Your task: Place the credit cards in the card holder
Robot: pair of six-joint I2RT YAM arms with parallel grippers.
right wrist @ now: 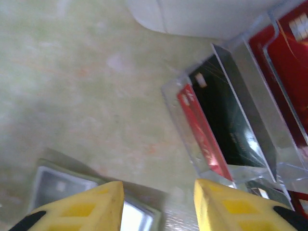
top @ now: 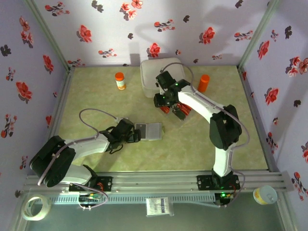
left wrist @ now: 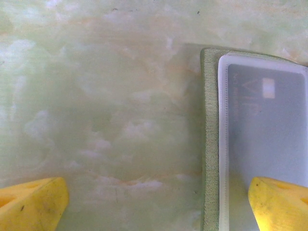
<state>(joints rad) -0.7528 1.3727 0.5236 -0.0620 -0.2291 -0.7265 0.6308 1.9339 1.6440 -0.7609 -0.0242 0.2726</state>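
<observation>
**Hazards between holder and tray**

At left, the left gripper (left wrist: 156, 207) hovers with its claw spread wide and empty. One yellow fingertip (left wrist: 279, 202) sits over the clear sleeve of the card holder (top: 150, 131). The holder lies unfolded on the table mid-scene, with one dark card (left wrist: 269, 120) already in the sleeve. Whether that fingertip touches the sleeve cannot be told. Risk: a closing or sideways move here would probably drag or fold the light holder and shift the slot out of line.

Further right, the right gripper (right wrist: 159, 207) hangs with its fingers part-way apart and nothing between them, near the clear tray (right wrist: 192, 144). The other credit cards (right wrist: 226, 130), red and black, lean on edge in the tray. Risk: glossy, close-packed cards invite a double pick or a slip. A low finger could also strike the tray wall and shove it against the white box (top: 154, 72) just behind. The two arms work near each other, so a collision over the holder is possible.
</observation>
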